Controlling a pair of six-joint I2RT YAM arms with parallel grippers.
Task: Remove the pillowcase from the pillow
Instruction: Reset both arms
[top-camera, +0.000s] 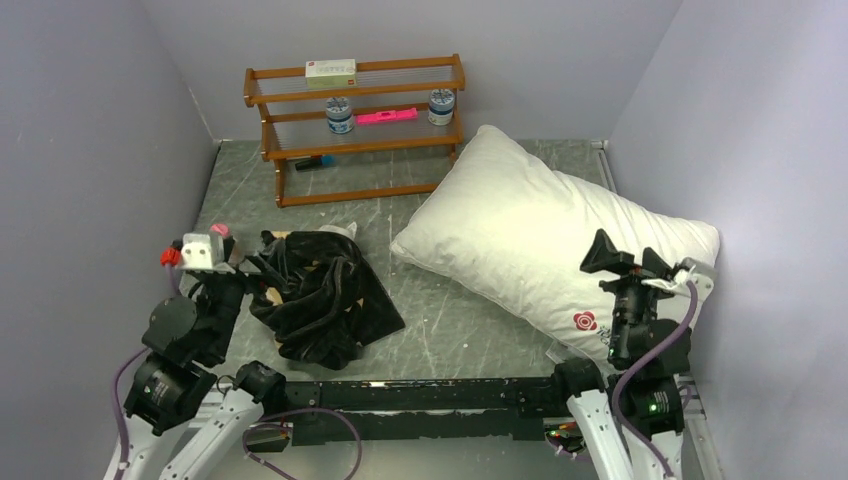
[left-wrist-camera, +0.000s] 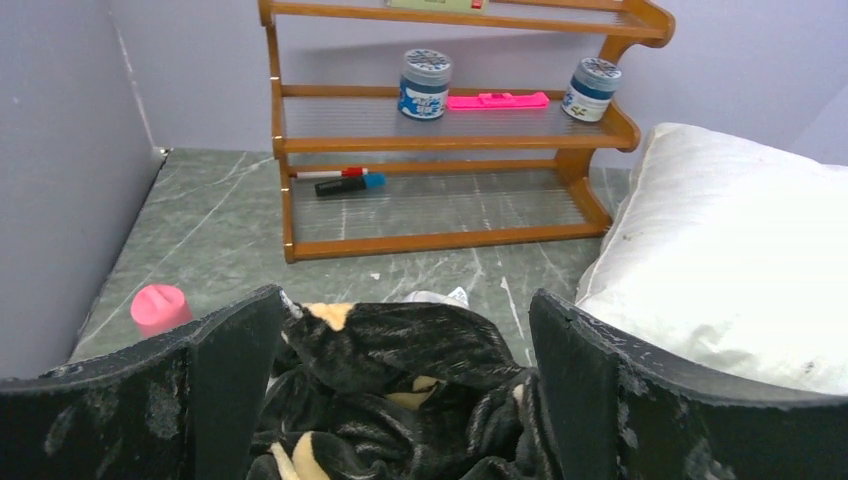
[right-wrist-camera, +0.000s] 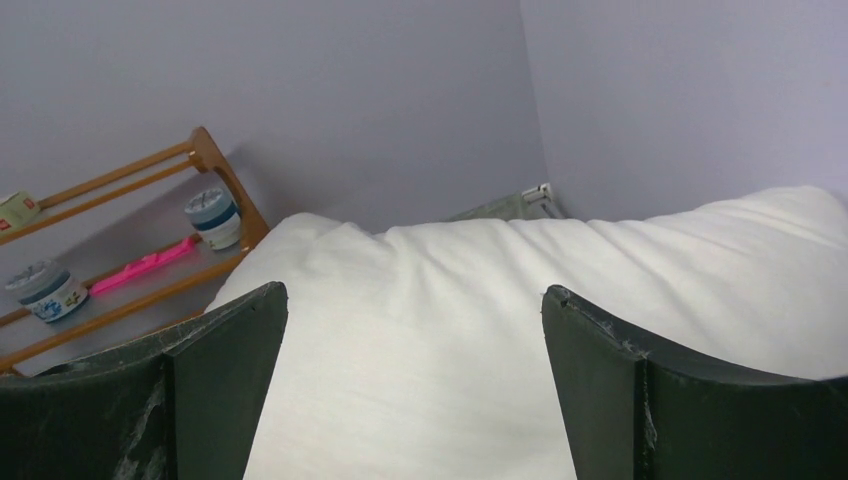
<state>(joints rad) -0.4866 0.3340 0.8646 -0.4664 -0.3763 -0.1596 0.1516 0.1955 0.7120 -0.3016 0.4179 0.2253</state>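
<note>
The pillow (top-camera: 545, 235) lies bare across the right half of the table (top-camera: 450, 330), slanting from the far middle to the near right corner, its red-logo end nearest the right arm. It looks plump, light and yielding, with smooth cloth that would likely slip under a pinch, so a corner or seam edge is the surest hold. The right gripper (top-camera: 628, 255) hovers over that near end with its fingers spread wide and nothing between them.

The pillowcase (top-camera: 320, 295) sits in a crumpled heap at the near left, well apart from the pillow, with bare table between. It is limp, plush and light and will drape and bunch. I would take it by a raised fold or the open hem, though I cannot tell where the hem lies. The left gripper (left-wrist-camera: 407, 300) hangs high over the heap, fingers wide apart and gripping nothing. By this layout the cover is already off.

At the far left stands a wooden rack (top-camera: 355, 130)
- top: a flat box (top-camera: 331, 70)
- middle: two lidded jars (top-camera: 340, 115), contents hidden, with a pink strip (top-camera: 386, 117) between them
- bottom: a marker (top-camera: 315, 161)
</note>
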